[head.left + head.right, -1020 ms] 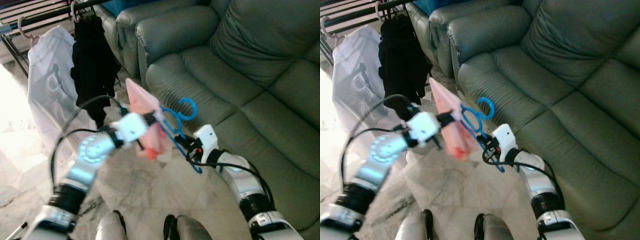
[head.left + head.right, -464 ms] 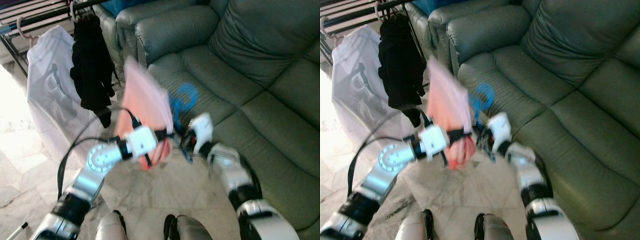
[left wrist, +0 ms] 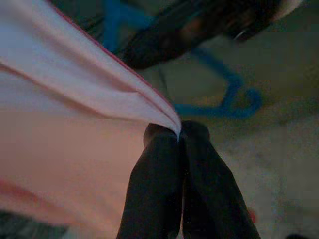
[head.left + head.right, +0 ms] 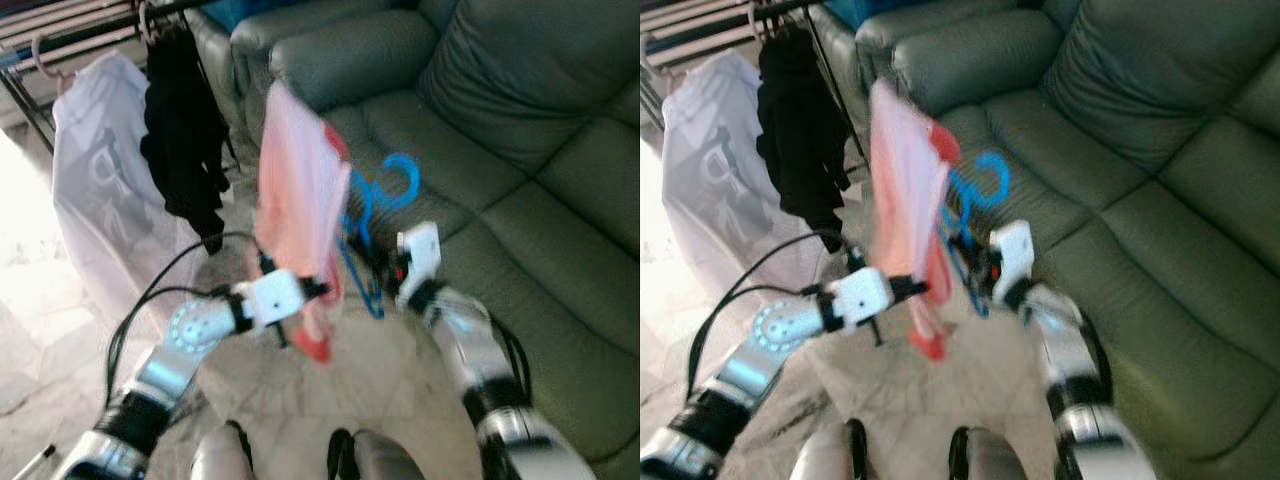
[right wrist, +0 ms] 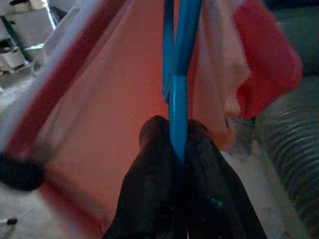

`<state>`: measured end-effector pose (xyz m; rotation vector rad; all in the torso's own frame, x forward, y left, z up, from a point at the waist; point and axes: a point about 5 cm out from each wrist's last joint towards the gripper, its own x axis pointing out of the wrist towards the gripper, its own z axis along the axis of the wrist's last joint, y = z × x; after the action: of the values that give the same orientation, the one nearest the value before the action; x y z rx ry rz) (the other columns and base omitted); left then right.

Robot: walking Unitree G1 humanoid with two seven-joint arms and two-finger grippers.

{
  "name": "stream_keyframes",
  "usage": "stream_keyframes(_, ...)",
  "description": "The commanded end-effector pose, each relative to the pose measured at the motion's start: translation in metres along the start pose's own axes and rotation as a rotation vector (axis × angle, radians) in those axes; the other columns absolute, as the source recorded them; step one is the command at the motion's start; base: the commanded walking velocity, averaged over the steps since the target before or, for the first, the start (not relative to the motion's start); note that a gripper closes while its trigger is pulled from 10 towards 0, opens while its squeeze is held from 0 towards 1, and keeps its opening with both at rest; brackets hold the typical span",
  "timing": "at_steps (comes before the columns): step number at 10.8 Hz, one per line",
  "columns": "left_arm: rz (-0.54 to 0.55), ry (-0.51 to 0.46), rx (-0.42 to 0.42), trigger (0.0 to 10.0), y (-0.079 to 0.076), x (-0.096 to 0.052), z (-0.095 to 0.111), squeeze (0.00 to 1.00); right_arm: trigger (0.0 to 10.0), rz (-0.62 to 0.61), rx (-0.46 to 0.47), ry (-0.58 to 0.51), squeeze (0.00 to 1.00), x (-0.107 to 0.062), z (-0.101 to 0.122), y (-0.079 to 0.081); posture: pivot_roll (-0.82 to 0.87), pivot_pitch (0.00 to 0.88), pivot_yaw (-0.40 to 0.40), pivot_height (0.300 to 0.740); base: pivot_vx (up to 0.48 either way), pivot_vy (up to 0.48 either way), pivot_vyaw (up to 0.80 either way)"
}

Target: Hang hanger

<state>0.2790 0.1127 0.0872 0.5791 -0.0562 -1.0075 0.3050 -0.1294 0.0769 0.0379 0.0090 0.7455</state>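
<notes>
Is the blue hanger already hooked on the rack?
No, the blue hanger is pinched in the right gripper, over the sofa.

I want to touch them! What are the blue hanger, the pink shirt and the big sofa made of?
The blue hanger looks like smooth, hard plastic: thin bars, even bright colour. The pink shirt looks like thin soft cloth; it folds and drapes where the left gripper pinches it. The sofa seems to be grey-green leather or imitation leather, with puffy, creased cushions and a dull sheen.

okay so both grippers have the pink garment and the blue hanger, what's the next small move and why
Probably carry both toward the drying rack. The right gripper is shut on the blue hanger, the left gripper pinches the pink garment, and the hook is still over the sofa, away from the rack.
</notes>
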Motion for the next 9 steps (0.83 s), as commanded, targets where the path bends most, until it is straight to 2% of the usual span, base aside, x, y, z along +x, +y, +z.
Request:
stream_keyframes(1, 0.045, 0.004, 0.007, 10.0, 0.005, 0.001, -0.001, 1.00, 10.0, 0.038, -0.038, -0.046, 0.00, 0.000, 0.011, 0.002, -0.03, 0.159, -0.055, 0.740, 0.000, 0.000, 0.00)
stream_keyframes(4, 0.101, 0.035, 0.034, 10.0, 0.007, -0.006, -0.011, 1.00, 10.0, 0.034, -0.090, -0.077, 0.00, -0.012, 0.018, 0.002, -0.03, 0.159, -0.057, 0.740, 0.000, 0.000, 0.00)
stream_keyframes(7, 0.203, 0.035, 0.079, 10.0, 0.017, -0.023, -0.015, 1.00, 10.0, 0.073, -0.143, 0.006, 0.00, -0.028, 0.008, 0.003, -0.03, 0.159, -0.058, 0.740, 0.000, 0.000, 0.00)
stream_keyframes(8, 0.233, 0.054, 0.153, 10.0, 0.024, -0.032, -0.016, 1.00, 10.0, 0.099, -0.179, 0.084, 0.00, -0.036, -0.001, 0.003, -0.03, 0.159, -0.057, 0.740, 0.000, 0.000, 0.00)
stream_keyframes(9, 0.229, 0.081, 0.280, 10.0, 0.033, -0.046, -0.017, 1.00, 10.0, 0.093, -0.244, 0.140, 0.00, -0.050, -0.011, -0.002, -0.02, 0.162, -0.060, 0.740, 0.000, 0.000, 0.00)
